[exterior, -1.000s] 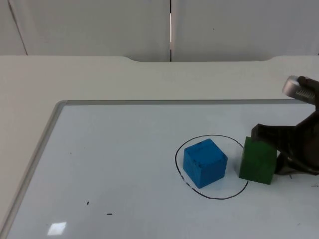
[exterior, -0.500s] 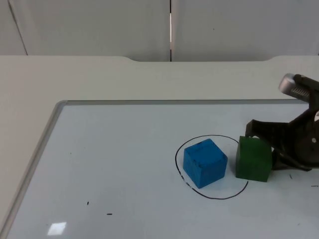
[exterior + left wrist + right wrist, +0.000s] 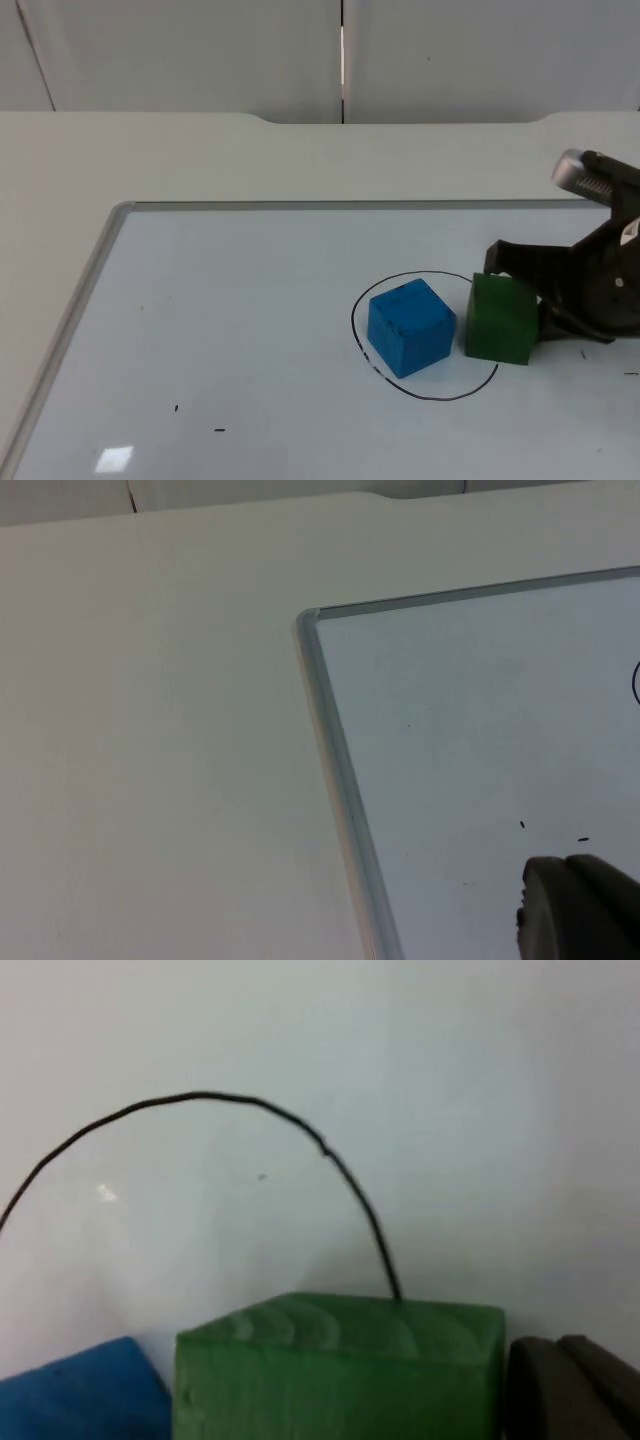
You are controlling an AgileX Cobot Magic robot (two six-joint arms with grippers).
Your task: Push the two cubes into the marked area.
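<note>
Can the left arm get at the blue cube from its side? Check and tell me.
Probably yes. The blue cube sits inside the drawn circle, and the whiteboard on its left is bare. The right gripper is at the green cube on the far side.

Bright, even light; glare patch on whiteboard (image 3: 115,458); right wrist view blurred.
</note>
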